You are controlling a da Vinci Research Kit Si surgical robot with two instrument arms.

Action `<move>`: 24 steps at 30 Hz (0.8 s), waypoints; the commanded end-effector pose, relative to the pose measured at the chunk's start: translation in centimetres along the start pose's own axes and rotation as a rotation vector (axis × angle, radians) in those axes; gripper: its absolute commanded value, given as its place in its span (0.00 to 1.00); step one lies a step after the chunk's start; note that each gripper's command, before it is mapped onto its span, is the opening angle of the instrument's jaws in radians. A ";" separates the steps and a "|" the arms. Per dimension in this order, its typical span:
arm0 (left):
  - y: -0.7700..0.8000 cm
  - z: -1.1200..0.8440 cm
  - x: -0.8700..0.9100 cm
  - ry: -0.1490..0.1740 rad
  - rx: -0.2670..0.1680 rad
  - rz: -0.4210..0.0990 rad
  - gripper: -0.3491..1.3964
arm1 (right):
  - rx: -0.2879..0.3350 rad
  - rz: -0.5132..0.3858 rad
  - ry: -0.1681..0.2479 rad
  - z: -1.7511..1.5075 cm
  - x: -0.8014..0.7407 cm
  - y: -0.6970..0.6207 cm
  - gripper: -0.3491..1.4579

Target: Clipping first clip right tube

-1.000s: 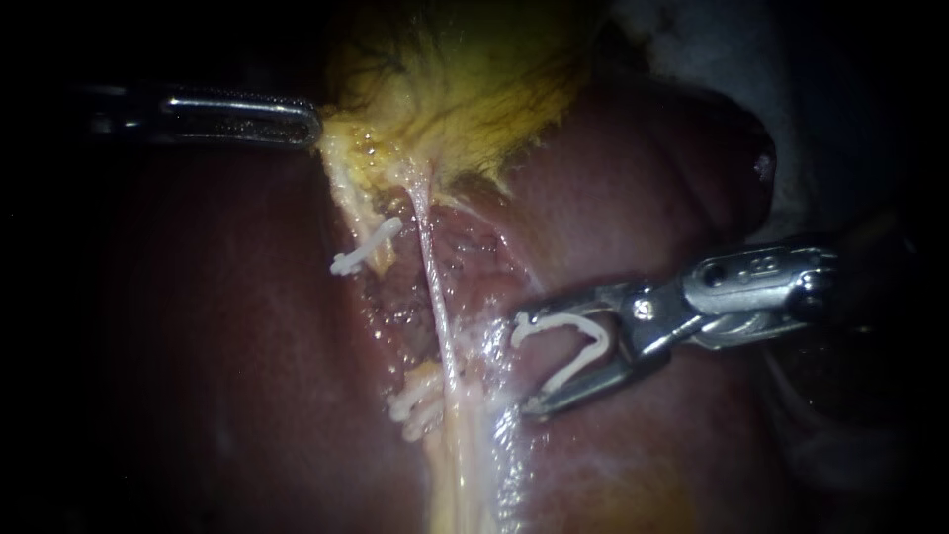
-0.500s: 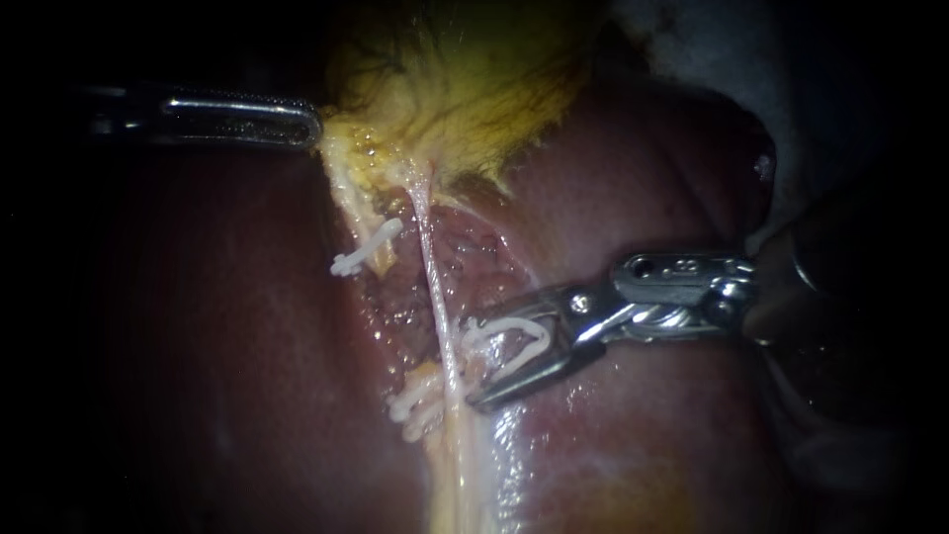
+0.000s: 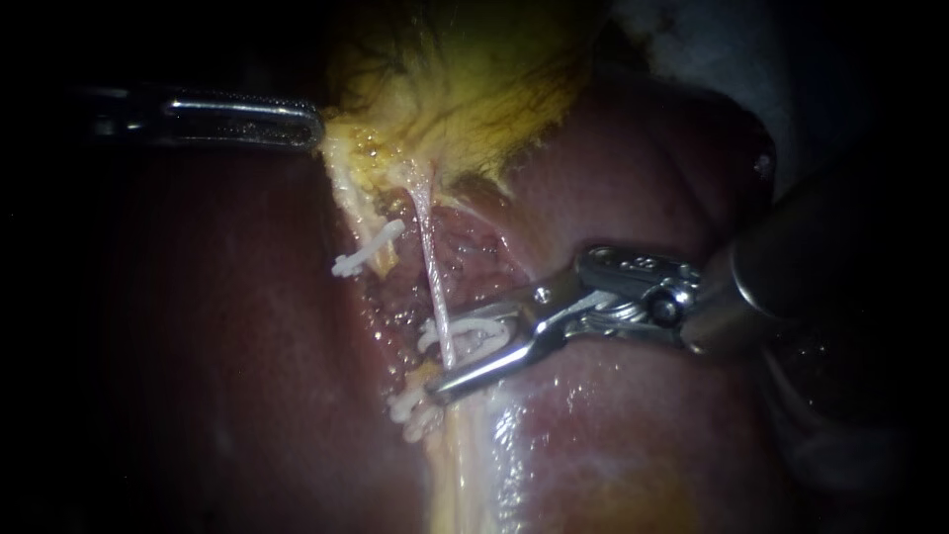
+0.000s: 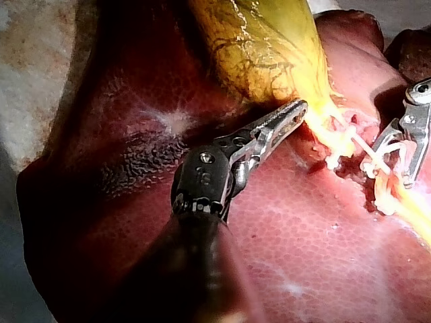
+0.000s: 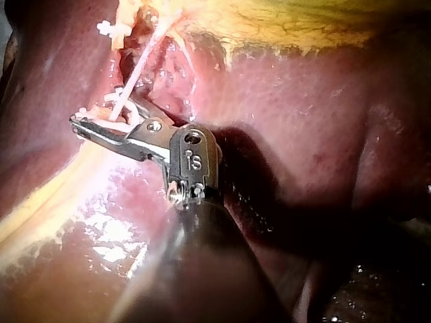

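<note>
Straddling the thin pale right tube (image 3: 427, 247), my right instrument (image 3: 443, 358) holds its jaws apart, both bearing on the white plastic clip (image 3: 473, 334) between them, with the tube crossing inside the clip. With its tip, my left instrument (image 3: 312, 125) pinches the yellow-green gallbladder (image 3: 465, 89) edge, apparently to stretch the tube taut for clipping.

Three close views, apparently, share one tube (image 3: 432, 277).

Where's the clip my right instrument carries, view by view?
Endoscope: clip at centre, in the right instrument's jaws, at the thin tube.
Left wrist: clip in the right instrument's jaws, at the same tube.
Right wrist: clip between its own jaws.
Shared landmark: the thin tube.
</note>
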State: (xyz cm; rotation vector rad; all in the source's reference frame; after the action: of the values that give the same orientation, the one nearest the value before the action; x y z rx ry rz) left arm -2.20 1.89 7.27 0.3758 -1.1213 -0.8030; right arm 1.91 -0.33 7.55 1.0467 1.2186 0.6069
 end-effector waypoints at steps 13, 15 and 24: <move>0.00 0.00 0.00 0.000 0.000 0.000 0.00 | 0.150 0.008 -0.024 0.16 -0.07 -0.38 0.47; -0.01 0.00 0.00 0.000 0.000 0.000 0.00 | 0.163 0.006 -0.034 0.17 -0.08 -0.40 0.45; -0.01 0.00 0.00 0.000 -0.001 0.000 0.00 | 0.106 0.021 0.012 0.06 -0.02 -0.43 0.11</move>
State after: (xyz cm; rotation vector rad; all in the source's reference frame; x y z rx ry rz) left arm -2.20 1.88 7.27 0.3753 -1.1209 -0.8036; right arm 1.90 -0.55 7.17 1.1425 1.2643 0.5773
